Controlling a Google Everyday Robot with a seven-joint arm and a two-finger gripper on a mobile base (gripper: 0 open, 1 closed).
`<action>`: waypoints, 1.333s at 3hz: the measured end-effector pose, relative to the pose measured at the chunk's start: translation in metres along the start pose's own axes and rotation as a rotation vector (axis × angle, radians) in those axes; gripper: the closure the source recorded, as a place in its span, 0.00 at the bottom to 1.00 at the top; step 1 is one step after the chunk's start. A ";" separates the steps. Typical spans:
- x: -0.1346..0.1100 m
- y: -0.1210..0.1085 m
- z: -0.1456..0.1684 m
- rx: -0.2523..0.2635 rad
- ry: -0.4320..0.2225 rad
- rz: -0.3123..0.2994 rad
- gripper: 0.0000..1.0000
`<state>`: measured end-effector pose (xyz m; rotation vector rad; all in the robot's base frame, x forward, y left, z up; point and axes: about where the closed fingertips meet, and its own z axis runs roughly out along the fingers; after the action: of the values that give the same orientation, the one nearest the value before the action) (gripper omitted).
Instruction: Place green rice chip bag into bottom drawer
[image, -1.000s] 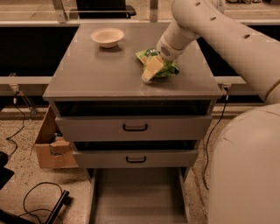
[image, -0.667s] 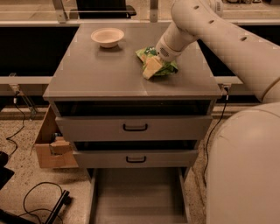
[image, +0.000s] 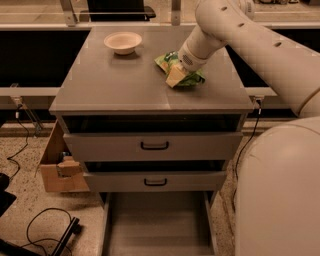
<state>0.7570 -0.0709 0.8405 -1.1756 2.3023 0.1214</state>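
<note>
Cabinet top (image: 115, 85): grey, flat; wide bare area left of centre and along the front edge.
Bowl (image: 123, 42): upper left, near the back edge.
Green rice chip bag (image: 175, 77): upper centre-right, lying well inside the edges (lettering too small to read).
Gripper (image: 184, 69): pressed onto the bag from the right; grip state cannot be told.
Bottom drawer (image: 156, 227): pulled out at lower centre, floor bare.
2 upper drawers (image: 154, 145): slightly ajar.
Against 1 s ago: bag and arm almost unmoved.
</note>
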 end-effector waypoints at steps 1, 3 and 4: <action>0.000 0.000 0.000 0.000 0.000 0.000 1.00; -0.004 -0.023 -0.117 0.131 -0.061 -0.110 1.00; 0.029 -0.020 -0.168 0.150 -0.096 -0.077 1.00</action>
<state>0.6873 -0.1570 0.9710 -1.1543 2.1399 -0.0223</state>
